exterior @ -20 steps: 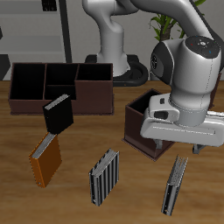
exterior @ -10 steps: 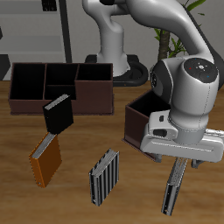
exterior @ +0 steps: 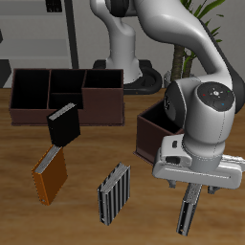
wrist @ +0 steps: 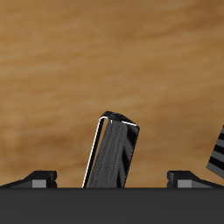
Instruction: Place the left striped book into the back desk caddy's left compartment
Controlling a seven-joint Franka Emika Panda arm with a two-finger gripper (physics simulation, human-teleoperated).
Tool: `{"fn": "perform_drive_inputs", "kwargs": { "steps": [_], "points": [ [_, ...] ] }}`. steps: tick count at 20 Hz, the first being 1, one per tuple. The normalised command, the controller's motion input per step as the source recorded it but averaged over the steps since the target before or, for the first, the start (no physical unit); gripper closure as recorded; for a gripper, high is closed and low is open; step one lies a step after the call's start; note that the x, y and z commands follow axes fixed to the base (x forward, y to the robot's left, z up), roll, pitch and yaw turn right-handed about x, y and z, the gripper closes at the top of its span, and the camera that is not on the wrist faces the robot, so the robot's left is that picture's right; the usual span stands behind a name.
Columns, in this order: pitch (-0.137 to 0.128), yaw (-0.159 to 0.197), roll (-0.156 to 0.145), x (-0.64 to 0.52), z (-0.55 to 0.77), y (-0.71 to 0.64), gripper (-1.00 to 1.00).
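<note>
**Ana:** Hand (exterior: 191, 194) state first, please.

**Ben:** Apart. In the wrist view both fingers (wrist: 42, 178) show with a wide gap, and the left striped book (wrist: 112, 150) sits in the middle of that gap, touching neither. Nothing is clamped.

**Ana:** Where is that book on the desk (exterior: 19, 196)?

**Ben:** Close to the front edge, standing on its long edge and a little tilted. In the exterior view the hand hangs right over its top end, the fingers pointing down. I cannot tell from there whether the tips have reached below the book's top.

**Ana:** And the back caddy (exterior: 67, 113)?

**Ben:** Far off, toward the back edge and across the desk from the hand. Its left compartment (exterior: 31, 93) is the end cell nearest the arm. It looks dark inside, and I see nothing in it.

**Ana:** What else is around?

**Ben:** Another striped book (exterior: 114, 193) stands near the front edge, about midway along it; its corner also shows in the wrist view. An orange book (exterior: 48, 174) stands on the desk, nearer the front edge than the back caddy. A black book (exterior: 63, 123) stands tilted just in front of the back caddy's wall; whether it touches I cannot tell. A second, darker caddy (exterior: 153, 134) sits mid-desk, partly hidden behind the arm, just behind the left striped book.
</note>
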Motion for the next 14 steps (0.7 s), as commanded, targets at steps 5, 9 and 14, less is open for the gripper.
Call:
{"fn": "perform_drive_inputs", "kwargs": {
  "steps": [5,9,14],
  "points": [
    [0.054,-0.025,0.046,0.06,-0.25,0.0,-1.0],
    [0.009,0.001,0.035,0.01,-0.12,0.04,1.0],
    [-0.007,0.005,-0.001,0.01,0.03,-0.04,1.0]
  ]
}}
